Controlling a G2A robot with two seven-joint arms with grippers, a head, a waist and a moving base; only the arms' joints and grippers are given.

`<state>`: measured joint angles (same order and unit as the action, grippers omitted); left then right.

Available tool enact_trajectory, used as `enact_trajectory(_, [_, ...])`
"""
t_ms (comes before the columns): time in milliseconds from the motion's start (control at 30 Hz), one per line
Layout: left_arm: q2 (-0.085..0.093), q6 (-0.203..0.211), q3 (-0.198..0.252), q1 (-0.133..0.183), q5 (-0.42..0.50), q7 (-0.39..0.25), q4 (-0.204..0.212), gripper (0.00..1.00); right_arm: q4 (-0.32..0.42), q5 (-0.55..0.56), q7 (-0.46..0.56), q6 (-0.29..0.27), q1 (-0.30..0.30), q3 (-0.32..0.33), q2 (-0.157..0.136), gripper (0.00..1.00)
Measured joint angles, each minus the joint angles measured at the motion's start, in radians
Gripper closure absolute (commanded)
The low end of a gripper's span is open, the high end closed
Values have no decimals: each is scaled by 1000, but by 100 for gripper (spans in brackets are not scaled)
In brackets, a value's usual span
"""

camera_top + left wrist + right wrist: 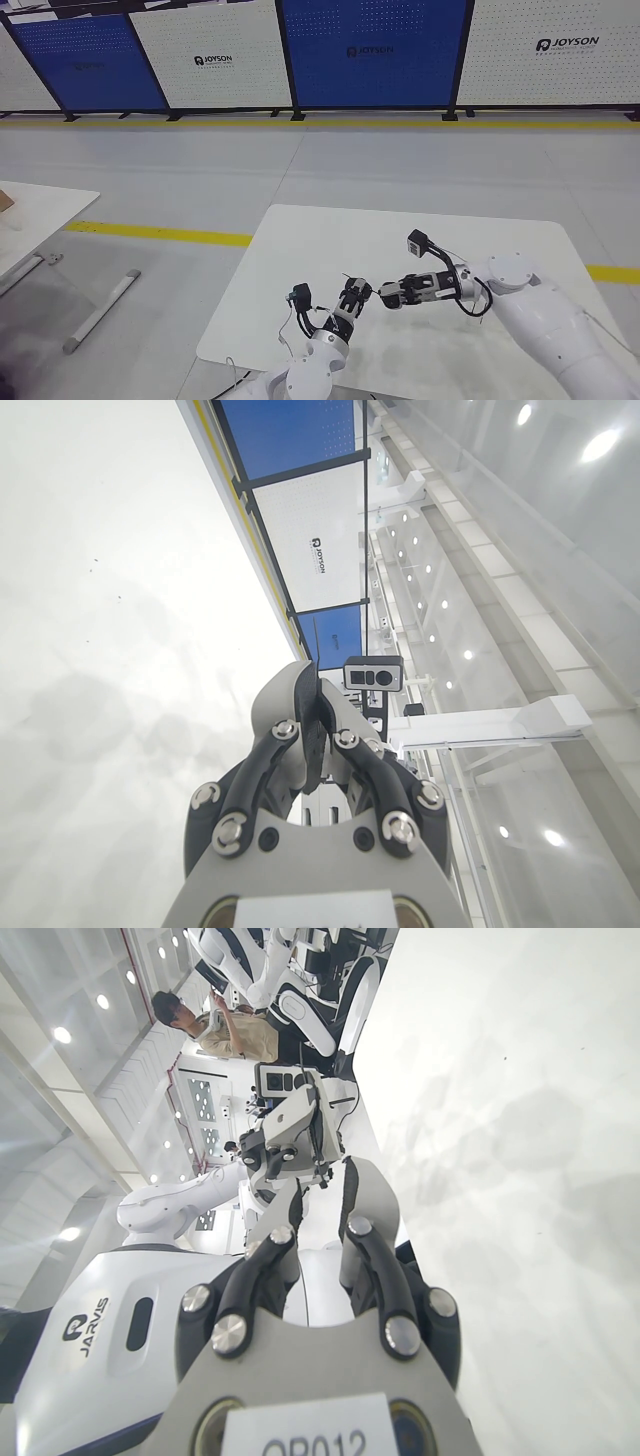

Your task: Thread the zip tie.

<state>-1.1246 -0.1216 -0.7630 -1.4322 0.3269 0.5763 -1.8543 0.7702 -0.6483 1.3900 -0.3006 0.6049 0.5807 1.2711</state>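
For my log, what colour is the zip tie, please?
The zip tie is black, clearest in the left wrist view.

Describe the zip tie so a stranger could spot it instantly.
Look above the near half of the white table. The left hand there is shut on the zip tie, a thin black strip poking out beyond it; the facing right hand is open.

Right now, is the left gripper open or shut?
Shut. The left gripper has its jaws pressed together on the zip tie, whose thin black end sticks out past them.
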Motion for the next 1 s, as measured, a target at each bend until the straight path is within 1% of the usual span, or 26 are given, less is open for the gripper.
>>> enact_trajectory(100, [0, 0, 0, 0, 0, 0, 0, 100, -7, -5, 0, -2, -6, -10, 3, 78])
enact_trajectory(167, [0, 0, 0, 0, 0, 0, 0, 100, -12, -8, 0, -2, -10, -18, 6, 80])
enact_trajectory(267, [0, 0, 0, 0, 0, 0, 0, 100, -18, -15, 0, -2, -16, -27, 9, 80])
enact_trajectory(300, [0, 0, 0, 0, 0, 0, 0, 100, -20, -17, 0, -3, -18, -30, 10, 78])
enact_trajectory(333, [0, 0, 0, 0, 0, 0, 0, 100, -22, -19, 0, -3, -20, -34, 11, 78])
enact_trajectory(367, [0, 0, 0, 0, 0, 0, 0, 100, -24, -21, 0, -3, -22, -36, 12, 80])
enact_trajectory(500, [0, 0, 0, 0, 0, 0, 0, 100, -30, -29, 0, -6, -29, -48, 16, 80])
enact_trajectory(600, [0, 0, 0, 0, 0, 0, 0, 100, -35, -32, 0, -6, -35, -58, 19, 85])
enact_trajectory(633, [0, 0, 0, 0, 0, 0, 0, 100, -38, -34, 0, -5, -37, -62, 20, 100])
enact_trajectory(867, [0, 0, 0, 0, 0, 0, 0, 100, -53, -46, 0, -10, -47, -79, 26, 100])
enact_trajectory(900, [0, 0, 0, 0, 0, 0, 0, 12, -55, -48, 0, -12, -48, -81, 27, 100])
enact_trajectory(933, [0, 0, 0, 0, 0, 0, 0, 0, -56, -50, 0, -14, -48, -84, 27, 100])
enact_trajectory(1000, [0, 0, 0, 0, 0, 0, 0, 0, -57, -53, 0, -17, -50, -88, 27, 100])
